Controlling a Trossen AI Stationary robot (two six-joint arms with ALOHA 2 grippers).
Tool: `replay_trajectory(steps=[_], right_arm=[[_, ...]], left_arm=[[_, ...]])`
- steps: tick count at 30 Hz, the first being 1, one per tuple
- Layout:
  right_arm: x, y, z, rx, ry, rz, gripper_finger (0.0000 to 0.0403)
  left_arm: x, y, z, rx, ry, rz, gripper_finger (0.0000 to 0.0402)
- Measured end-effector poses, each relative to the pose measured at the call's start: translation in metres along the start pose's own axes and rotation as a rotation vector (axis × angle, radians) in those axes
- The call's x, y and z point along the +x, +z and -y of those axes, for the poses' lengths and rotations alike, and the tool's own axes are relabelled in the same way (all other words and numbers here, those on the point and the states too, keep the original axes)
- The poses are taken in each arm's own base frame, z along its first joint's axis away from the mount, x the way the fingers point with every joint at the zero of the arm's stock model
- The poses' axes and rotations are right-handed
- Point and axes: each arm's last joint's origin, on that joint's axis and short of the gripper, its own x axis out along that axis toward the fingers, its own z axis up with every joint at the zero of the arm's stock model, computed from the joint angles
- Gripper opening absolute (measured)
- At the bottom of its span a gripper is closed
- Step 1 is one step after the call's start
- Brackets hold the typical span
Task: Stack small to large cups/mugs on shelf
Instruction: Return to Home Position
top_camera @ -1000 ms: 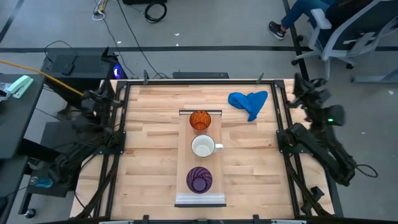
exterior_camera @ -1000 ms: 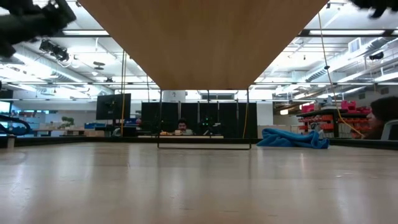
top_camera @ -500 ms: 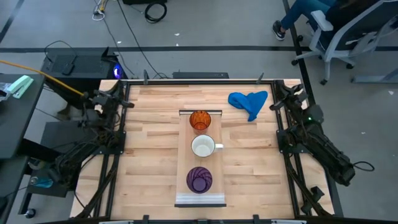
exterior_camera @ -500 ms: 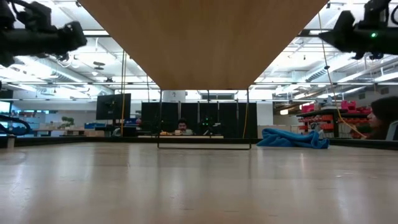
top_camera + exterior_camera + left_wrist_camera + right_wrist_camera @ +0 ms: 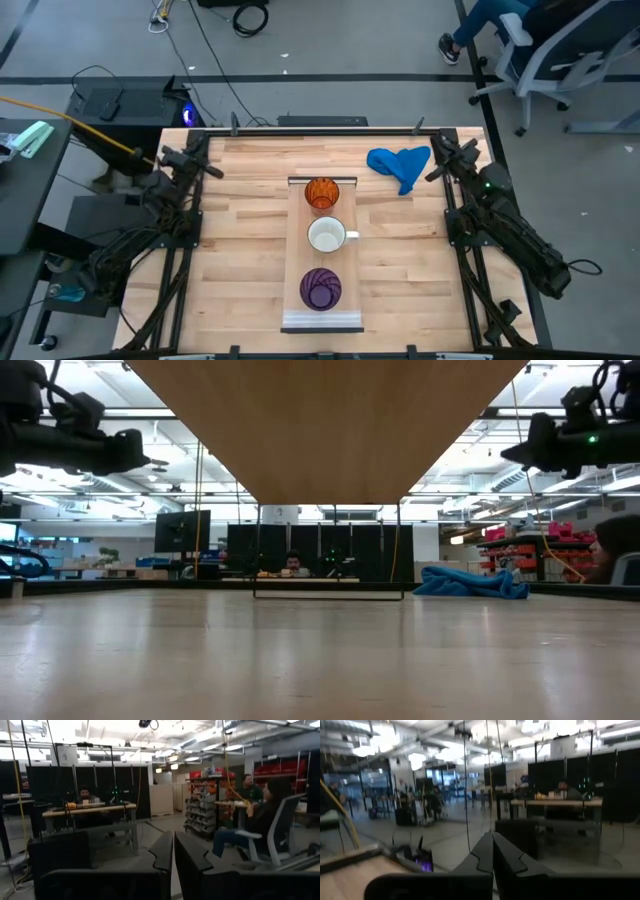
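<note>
A long light wooden shelf stands raised on the table's middle, running from far to near. On it stand an orange ribbed cup at the far end, a white mug with its handle to the right, and a purple ribbed cup at the near end. In the low view the shelf's underside fills the top. My left gripper is shut and empty at the far left. My right gripper is shut and empty at the far right, near the blue cloth.
A crumpled blue cloth lies on the table at the far right, also showing in the low view. Bare tabletop lies left and right of the shelf. People sit in the room beyond the table.
Both arms have come down from higher up and reached in over the far corners, the left gripper toward the right, the right gripper toward the left. The cups and shelf have stayed still.
</note>
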Motion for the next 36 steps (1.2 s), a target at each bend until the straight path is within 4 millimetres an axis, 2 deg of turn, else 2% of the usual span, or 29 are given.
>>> replay_trajectory(steps=[6,10,25,31,36], right_arm=[[-0.001,-0.014,0.001,-0.023,-0.016,-0.146,0.0006],[-0.002,-0.017,0.001,-0.031,-0.021,-0.179,0.0006],[-0.004,-0.027,0.002,0.000,-0.030,-0.283,0.0007],[-0.004,-0.027,0.002,0.076,-0.041,-0.282,0.0007],[-0.004,-0.027,0.002,0.142,-0.050,-0.281,0.0007]], left_arm=[[0.000,-0.009,0.001,0.030,-0.010,-0.084,0.0035],[-0.001,-0.015,0.001,0.054,-0.018,-0.151,0.0035],[-0.001,-0.016,0.001,0.055,-0.018,-0.154,0.0028],[-0.001,-0.014,0.001,-0.097,-0.005,-0.138,0.0036],[-0.001,-0.014,0.001,-0.108,-0.005,-0.136,0.0030]])
